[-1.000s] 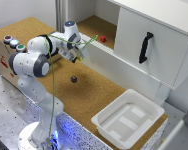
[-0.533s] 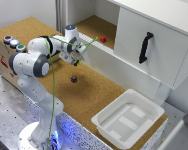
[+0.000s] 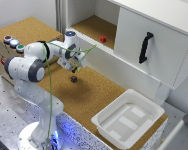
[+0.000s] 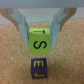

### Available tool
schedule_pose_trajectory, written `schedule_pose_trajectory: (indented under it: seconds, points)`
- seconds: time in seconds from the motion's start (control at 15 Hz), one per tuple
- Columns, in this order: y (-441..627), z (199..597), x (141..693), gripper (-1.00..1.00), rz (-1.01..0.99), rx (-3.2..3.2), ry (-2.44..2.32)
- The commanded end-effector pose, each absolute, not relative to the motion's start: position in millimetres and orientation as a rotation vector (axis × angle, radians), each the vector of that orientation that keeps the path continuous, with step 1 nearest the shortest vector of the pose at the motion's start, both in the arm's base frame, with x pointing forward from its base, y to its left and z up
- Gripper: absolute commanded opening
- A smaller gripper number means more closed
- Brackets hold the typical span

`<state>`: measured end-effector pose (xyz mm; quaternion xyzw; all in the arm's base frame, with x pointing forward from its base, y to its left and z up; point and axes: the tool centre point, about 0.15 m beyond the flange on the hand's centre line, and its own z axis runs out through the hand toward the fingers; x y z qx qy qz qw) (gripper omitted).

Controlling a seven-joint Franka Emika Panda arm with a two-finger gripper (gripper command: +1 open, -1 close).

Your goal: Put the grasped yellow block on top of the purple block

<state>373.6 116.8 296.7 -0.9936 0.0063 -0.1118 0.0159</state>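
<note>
While the gripper hangs above the cork floor, fingers clamped on the yellow block, block clear of the purple block directly beneath, white tub well apart

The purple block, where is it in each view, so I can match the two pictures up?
Exterior view: the purple block sits on the cork surface, just below the gripper.
Wrist view: the purple block lies on the cork, under the held yellow block.
Shared landmark: the yellow block, gripped directly above it.
</note>
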Motion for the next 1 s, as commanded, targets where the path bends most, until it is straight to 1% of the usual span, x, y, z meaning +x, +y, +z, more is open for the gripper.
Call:
schedule_pose_trajectory:
  seconds: [0.0, 0.4, 0.93]
  points:
    - [117.9, 283.2, 341.7, -1.00, -0.397, -3.035, -0.070]
    - [129.6, 257.7, 341.4, -1.00, -0.363, -3.035, -0.073]
    - [128.7, 252.2, 365.9, -1.00, -0.374, -3.060, -0.068]
